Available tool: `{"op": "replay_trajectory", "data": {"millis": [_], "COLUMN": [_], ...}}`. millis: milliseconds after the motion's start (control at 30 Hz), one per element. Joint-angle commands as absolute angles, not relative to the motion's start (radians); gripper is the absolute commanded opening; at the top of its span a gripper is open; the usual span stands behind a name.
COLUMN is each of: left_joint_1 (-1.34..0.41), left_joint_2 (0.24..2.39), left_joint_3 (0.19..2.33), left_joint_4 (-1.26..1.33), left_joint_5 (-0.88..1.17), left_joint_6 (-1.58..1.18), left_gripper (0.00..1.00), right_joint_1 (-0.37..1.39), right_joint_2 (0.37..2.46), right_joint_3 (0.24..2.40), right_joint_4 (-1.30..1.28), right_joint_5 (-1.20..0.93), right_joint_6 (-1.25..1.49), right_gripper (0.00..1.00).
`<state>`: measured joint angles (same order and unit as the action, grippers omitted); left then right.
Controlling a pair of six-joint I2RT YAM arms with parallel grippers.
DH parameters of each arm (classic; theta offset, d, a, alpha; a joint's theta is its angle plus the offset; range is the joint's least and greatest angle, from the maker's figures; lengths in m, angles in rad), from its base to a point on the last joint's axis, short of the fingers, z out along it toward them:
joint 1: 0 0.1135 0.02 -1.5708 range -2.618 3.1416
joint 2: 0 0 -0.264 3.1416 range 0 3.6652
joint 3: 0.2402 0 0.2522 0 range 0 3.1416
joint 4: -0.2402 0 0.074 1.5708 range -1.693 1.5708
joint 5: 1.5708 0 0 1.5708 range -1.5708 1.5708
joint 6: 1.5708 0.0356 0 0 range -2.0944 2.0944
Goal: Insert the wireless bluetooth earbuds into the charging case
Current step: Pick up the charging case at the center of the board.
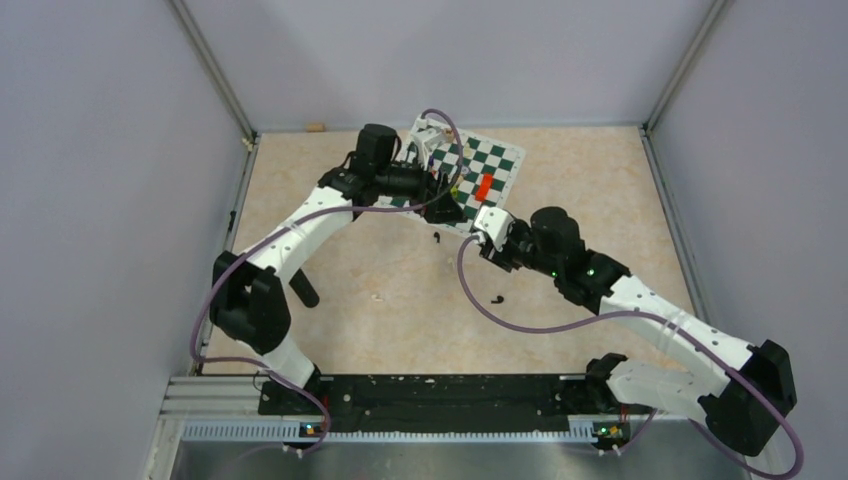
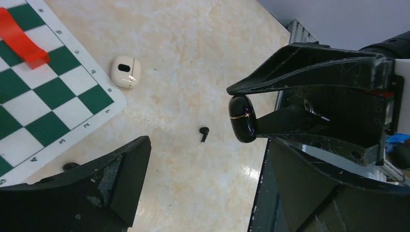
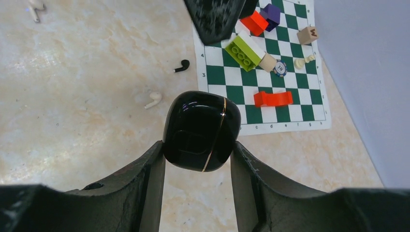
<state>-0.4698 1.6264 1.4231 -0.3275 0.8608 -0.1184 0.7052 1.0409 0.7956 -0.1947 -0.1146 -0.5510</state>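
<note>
My right gripper point(image 3: 198, 147) was partly closed, clamping the charging case point(image 3: 200, 126) between both fingers; my left gripper point(image 2: 208, 145) stood fully open, holding nothing.

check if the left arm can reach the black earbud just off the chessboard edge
Probably yes. The left gripper is open and hangs close by that black earbud, which lies bare on the table beside the chessboard. The right gripper, shut on the charging case, is off to one side.
</note>
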Motion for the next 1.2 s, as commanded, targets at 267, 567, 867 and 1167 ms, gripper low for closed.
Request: {"op": "replay_trajectory", "data": {"millis": [267,567,867,1167], "left_joint_1": [-0.55,-0.574,-0.575,-0.589], "left_joint_2": [1.667,1.699,1.744,1.774], "left_joint_3": [1.421,1.439,1.468,1.491], "left_joint_4": [-0.278,-0.317,-0.324,-0.324], "left_joint_5": [0.961,0.952,0.954,0.988], "left_joint_6": [-0.156,-0.124,-0.132,-0.144], "left_gripper": [0.99,0.95,0.86,0.79], "right_joint_1": [0.709,0.709,0.709,0.728], "right_joint_2": [1.007,0.984,0.98,1.002], "right_joint_3": [0.776,0.774,0.77,0.762], "right_joint_4": [-0.065,-0.061,-0.065,-0.047], "right_joint_5": [-0.103,-0.117,-0.138,-0.11], "right_joint_6": [-0.557,-0.548,-0.548,-0.555], "right_gripper": [0.33,0.34,0.34,0.35]}}
